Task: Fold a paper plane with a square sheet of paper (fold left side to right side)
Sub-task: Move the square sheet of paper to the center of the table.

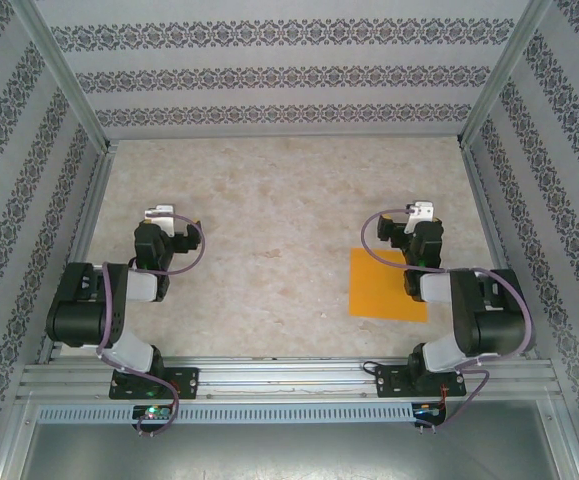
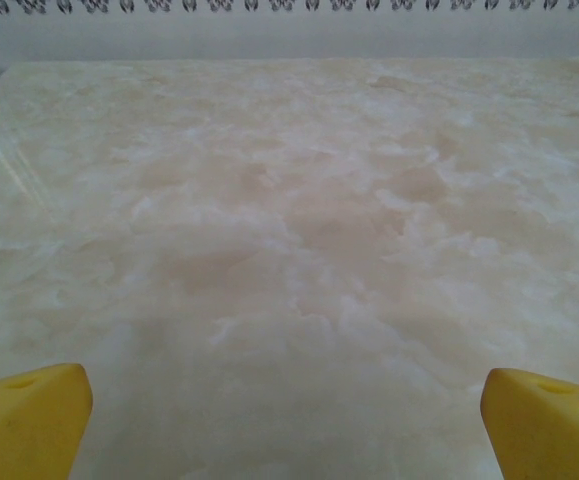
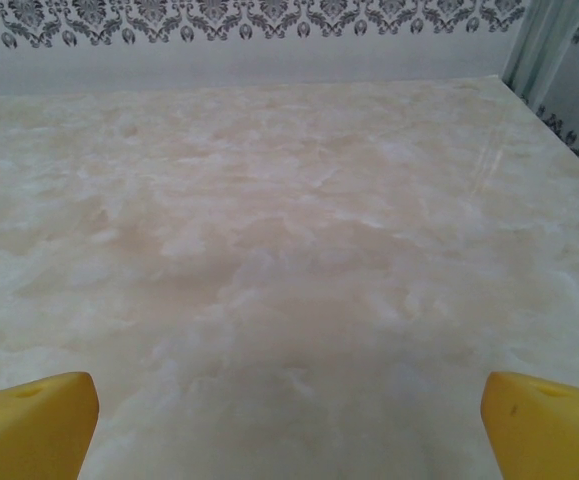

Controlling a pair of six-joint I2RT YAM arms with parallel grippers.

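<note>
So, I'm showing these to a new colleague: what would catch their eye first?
The orange square sheet of paper lies flat on the marbled table, front right, partly under the right arm. The left gripper and right gripper are both open, holding nothing. Ornate patterned walls ring the table.

The left arm (image 1: 94,310) and right arm (image 1: 481,318) sit folded, with their elbows turned outward. The left gripper (image 2: 287,425) and right gripper (image 3: 289,425) point forward and low, their yellow fingers (image 2: 29,415) spread wide with nothing between them.
</note>
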